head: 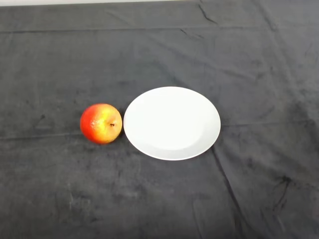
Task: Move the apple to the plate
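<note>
A red and yellow apple (101, 123) lies on the dark cloth, its stem end turned to the right. Right beside it, on its right, sits a round white plate (172, 123) with nothing on it. The apple's right side nearly touches the plate's left rim; a thin strip of cloth seems to separate them.
Dark wrinkled cloth (159, 199) covers the whole table, with folds running across the back and down the right side. A pale strip of the table's far edge (75, 2) shows at the top.
</note>
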### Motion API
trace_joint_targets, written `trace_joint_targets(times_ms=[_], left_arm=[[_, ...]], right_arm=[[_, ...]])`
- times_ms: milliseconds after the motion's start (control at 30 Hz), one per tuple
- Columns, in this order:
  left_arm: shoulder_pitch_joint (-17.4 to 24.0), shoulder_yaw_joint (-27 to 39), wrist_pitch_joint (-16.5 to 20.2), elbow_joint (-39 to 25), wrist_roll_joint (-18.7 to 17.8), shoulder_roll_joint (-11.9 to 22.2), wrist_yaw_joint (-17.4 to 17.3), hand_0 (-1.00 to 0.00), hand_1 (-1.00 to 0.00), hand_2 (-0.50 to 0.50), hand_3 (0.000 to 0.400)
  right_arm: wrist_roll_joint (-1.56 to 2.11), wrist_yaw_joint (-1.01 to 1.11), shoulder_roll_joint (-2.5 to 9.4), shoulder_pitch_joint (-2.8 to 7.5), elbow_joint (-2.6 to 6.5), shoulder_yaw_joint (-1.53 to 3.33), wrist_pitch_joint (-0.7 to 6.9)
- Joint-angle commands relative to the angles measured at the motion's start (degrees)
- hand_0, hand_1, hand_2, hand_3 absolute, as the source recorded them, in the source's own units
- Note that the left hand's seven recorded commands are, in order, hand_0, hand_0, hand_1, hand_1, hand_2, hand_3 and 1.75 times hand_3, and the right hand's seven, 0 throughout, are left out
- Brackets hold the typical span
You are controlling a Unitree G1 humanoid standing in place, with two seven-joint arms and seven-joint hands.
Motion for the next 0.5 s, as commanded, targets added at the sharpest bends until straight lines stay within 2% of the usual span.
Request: trace_joint_targets(times_ms=[33, 500], left_arm=[[-0.17, 1.86, 0.59, 0.75, 1.17, 0.83, -0.56, 0.00, 0.00, 0.00, 0.000], [-0.47, 1.66, 0.67, 0.65, 1.79, 0.57, -0.52, 0.00, 0.00, 0.00, 0.000]], right_arm=[[-0.24, -0.44, -1.50, -0.24, 1.18, 0.00, -0.42], [-0.24, -0.44, -1.50, -0.24, 1.17, 0.00, -0.41]])
